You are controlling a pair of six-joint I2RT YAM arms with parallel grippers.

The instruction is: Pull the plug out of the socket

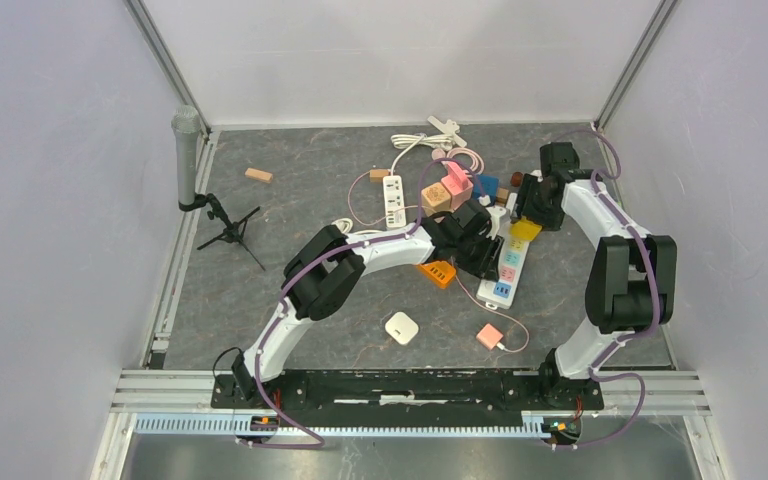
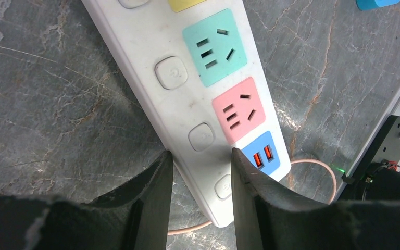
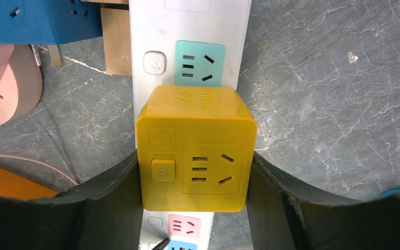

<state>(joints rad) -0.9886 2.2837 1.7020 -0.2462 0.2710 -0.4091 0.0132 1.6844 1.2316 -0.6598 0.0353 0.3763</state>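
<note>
A: R wrist cam?
B: Right fingers pinched the yellow cube plug from both sides. It was plugged into the white strip, w/ a teal outlet just beyond the tips.
A: L wrist?
B: It showed the strip's USB end instead. Left fingers were spread, one at the strip's edge, the other over it, on the desk.

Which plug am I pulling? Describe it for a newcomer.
Find the long white power strip right of centre, with pastel sockets. A yellow cube sits plugged into it, between the jaws of the right gripper. It is the only yellow block there.
</note>
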